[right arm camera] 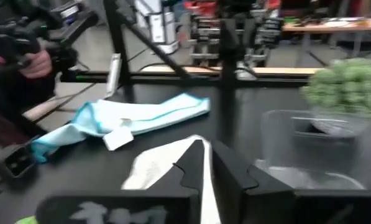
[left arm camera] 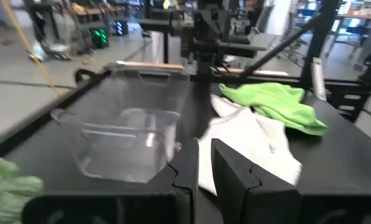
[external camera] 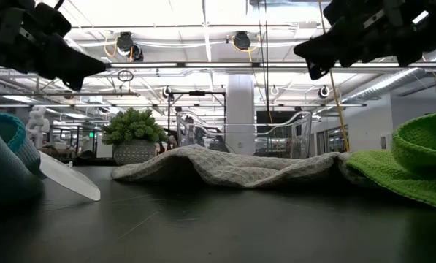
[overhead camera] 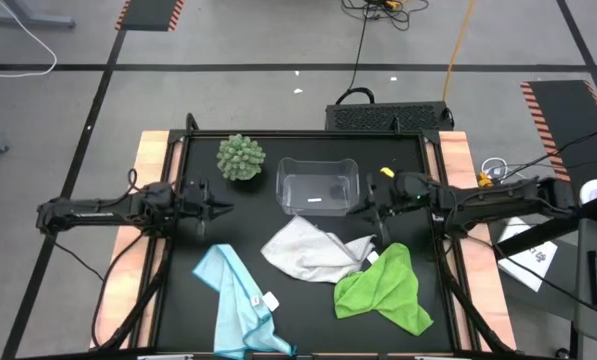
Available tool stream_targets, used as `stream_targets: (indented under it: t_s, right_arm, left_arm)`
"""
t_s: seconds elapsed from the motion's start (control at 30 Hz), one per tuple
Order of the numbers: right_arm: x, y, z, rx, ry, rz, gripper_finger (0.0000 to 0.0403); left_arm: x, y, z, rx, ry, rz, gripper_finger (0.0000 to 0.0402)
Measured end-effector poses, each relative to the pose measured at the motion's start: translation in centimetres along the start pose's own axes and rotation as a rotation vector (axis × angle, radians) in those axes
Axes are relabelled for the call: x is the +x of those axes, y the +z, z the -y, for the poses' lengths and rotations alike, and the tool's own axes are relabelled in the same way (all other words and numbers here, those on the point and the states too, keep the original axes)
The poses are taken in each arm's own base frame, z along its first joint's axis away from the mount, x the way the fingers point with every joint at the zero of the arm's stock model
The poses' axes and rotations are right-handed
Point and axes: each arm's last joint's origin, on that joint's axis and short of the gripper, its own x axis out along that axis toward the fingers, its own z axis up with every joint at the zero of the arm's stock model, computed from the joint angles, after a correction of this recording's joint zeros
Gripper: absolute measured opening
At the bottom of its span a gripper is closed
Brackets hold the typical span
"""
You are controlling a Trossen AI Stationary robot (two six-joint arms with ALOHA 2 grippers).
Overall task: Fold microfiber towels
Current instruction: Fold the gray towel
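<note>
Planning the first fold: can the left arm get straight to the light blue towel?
Probably yes. The light blue microfiber towel lies flat on the left arm's side of the black table, nothing on it; the left hand hovers nearby.

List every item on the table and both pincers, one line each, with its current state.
white towel: crumpled, unfolded, mid-table
light blue towel: spread long, unfolded, tag up
lime green towel: bunched, unfolded
clear bin: upright, looks empty
spiky ball plant: upright beside bin
left pincer: raised, holding nothing
right pincer: raised, holding nothing
</note>
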Motion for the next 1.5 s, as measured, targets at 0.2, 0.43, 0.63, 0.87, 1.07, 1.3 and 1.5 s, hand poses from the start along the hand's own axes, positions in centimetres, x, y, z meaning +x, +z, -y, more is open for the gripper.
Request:
stream_targets:
  t_s: [0.2,0.43,0.63,0.87,1.07,1.3,1.5]
  right_arm:
    - [1.4,0.2,-1.3,-0.009,-0.048,-0.149,0.0121]
    - [1.5,0.5,-2.0,0.001,-0.034,-0.186,0.0219]
    - [1.4,0.2,-2.0,0.013,-0.063,-0.225,0.0237]
    - [1.3,0.0,-1.9,0.012,-0.084,-0.248,0.0237]
    - [1.3,-0.2,-1.9,0.014,-0.084,-0.265,0.0237]
    - [1.3,-0.2,-1.9,0.013,-0.083,-0.265,0.0237]
    - [1.3,-0.2,-1.9,0.008,-0.083,-0.266,0.0237]
  left_arm:
    - [0.7,-0.5,0.9,-0.026,-0.098,-0.061,0.0047]
    - [1.8,-0.8,1.8,-0.069,-0.129,-0.092,0.0107]
    - [3.0,-1.6,1.8,-0.208,-0.056,-0.167,0.0206]
    - [4.9,-3.3,1.8,-0.361,0.025,-0.264,0.026]
    - [6.7,-5.0,1.9,-0.448,0.04,-0.322,0.025]
    - [8.1,-6.7,2.0,-0.518,0.023,-0.356,0.0244]
    - [10.6,-6.9,2.6,-0.521,-0.006,-0.41,0.0244]
